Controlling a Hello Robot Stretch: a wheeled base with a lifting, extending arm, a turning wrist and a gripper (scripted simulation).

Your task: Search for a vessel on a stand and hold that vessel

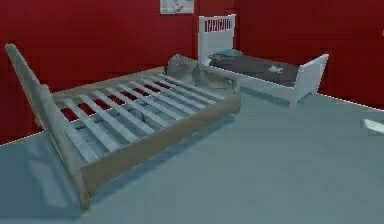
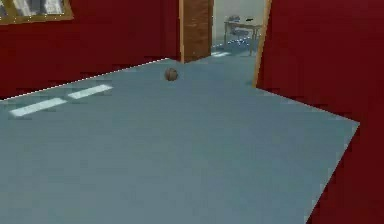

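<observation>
A bare wooden slatted bed frame [image 1: 130,110] lies across the forward view's left and middle, on grey-blue floor against a red wall. Beyond it stands a white-framed bed [image 1: 262,68] with a dark mattress and a teal item near its headboard. In the arm side view a small brown ball [image 2: 171,75] rests on the floor in front of an open doorway [image 2: 222,32].
Red walls enclose the room. Through the doorway a table-like piece of furniture [image 2: 240,28] stands in another room. A framed picture [image 2: 35,10] hangs at the arm side view's upper left, another picture [image 1: 176,6] above the beds. Two pale strips [image 2: 60,100] lie on the floor.
</observation>
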